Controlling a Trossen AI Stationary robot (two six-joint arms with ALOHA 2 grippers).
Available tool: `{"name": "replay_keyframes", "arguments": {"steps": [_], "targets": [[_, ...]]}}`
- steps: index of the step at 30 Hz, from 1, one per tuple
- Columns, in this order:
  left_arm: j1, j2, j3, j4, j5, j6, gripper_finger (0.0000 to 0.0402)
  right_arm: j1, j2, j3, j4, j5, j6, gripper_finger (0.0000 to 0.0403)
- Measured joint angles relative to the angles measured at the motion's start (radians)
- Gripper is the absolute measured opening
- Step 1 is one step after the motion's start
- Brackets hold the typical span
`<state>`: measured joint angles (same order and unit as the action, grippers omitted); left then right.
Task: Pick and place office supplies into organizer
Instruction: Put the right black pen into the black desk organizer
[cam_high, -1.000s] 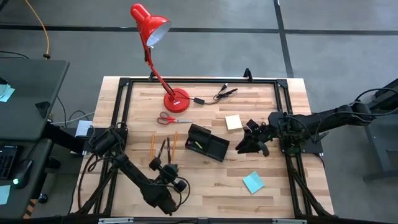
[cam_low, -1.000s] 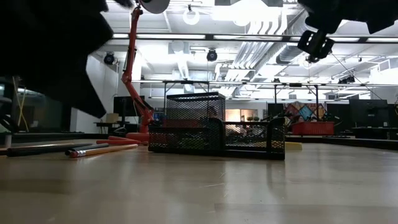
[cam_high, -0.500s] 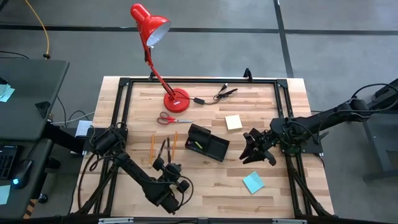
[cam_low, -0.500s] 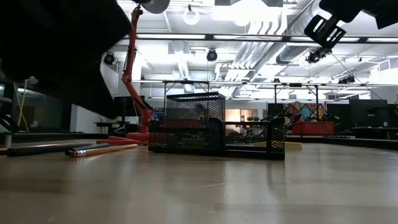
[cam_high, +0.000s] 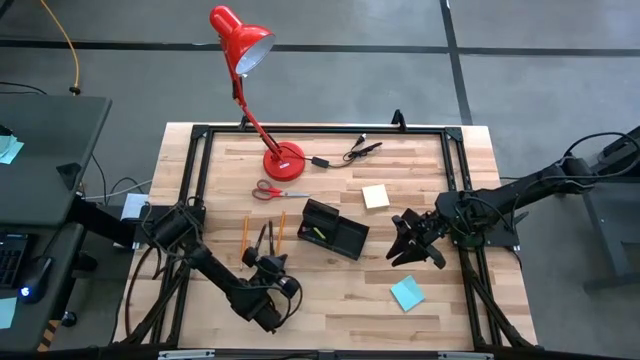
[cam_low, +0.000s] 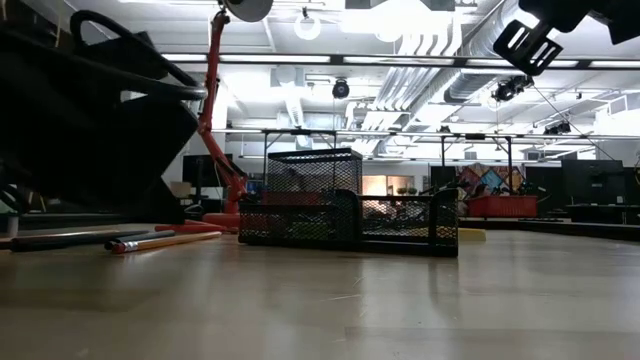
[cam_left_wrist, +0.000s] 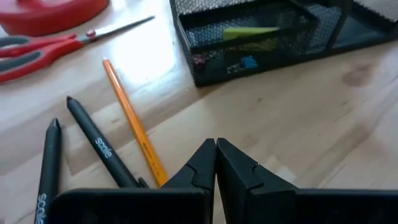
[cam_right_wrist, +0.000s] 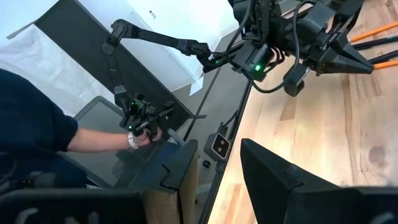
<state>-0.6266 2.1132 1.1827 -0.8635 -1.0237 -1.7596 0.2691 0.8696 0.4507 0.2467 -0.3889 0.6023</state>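
The black mesh organizer (cam_high: 335, 230) stands mid-table, a yellow-green item inside it (cam_left_wrist: 252, 31). To its left lie two orange pencils (cam_high: 246, 232) (cam_left_wrist: 130, 121), dark pens (cam_high: 262, 240) (cam_left_wrist: 93, 140) and red-handled scissors (cam_high: 280, 190). A pale yellow pad (cam_high: 376, 196) and a teal pad (cam_high: 407, 293) lie on the table to the organizer's right. My left gripper (cam_left_wrist: 216, 146) is shut, hovering by the near ends of the pens and pencils (cam_high: 268, 262). My right gripper (cam_high: 405, 245) is open, between the two pads, holding nothing.
A red desk lamp (cam_high: 283, 158) stands at the far side, with a black cable with clips (cam_high: 360, 150) beside it. The black frame (cam_high: 455, 190) runs round the table. Beyond the table's left edge, a person's hand (cam_right_wrist: 140, 134) holds a control arm.
My right gripper has moved from beside the yellow pad toward the near edge and the teal pad, staying open. My left arm has shifted slightly over the pens and pencils, its gripper still shut.
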Motion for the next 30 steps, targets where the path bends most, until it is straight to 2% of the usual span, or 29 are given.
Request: {"name": "replay_keyframes", "arguments": {"steps": [4, 11, 16, 24, 27, 29, 30], "targets": [[-0.001, 0.0, -0.006, 0.002, -0.081, -0.008, 0.0003, 0.0, 0.0, 0.0, -0.003, 0.0, 0.002, 0.0116], [0.033, 0.0, -0.045, 0.042, -0.058, -0.028, 0.0003, 0.0, 0.0, 0.0, -0.002, 0.034, 0.026, 0.0116], [0.031, 0.0, -0.045, 0.046, -0.101, -0.039, 0.0003, 0.0, 0.0, 0.0, -0.002, 0.065, 0.019, 0.0116], [0.029, 0.0, -0.045, -0.027, 0.03, -0.071, 0.0001, 0.0, 0.0, 0.0, -0.002, 0.092, 0.018, 0.0116], [0.014, -0.009, -0.022, -0.04, 0.046, -0.073, 0.0001, 0.0, 0.0, 0.0, -0.003, 0.093, 0.021, 0.0116], [0.009, -0.011, 0.018, -0.113, 0.073, -0.074, 0.0, 0.0, 0.0, 0.0, -0.003, 0.093, 0.025, 0.0116], [0.008, -0.011, 0.038, -0.174, 0.122, -0.08, 0.0, 0.0, 0.0, 0.0, -0.003, 0.093, 0.025, 0.0116]]}}
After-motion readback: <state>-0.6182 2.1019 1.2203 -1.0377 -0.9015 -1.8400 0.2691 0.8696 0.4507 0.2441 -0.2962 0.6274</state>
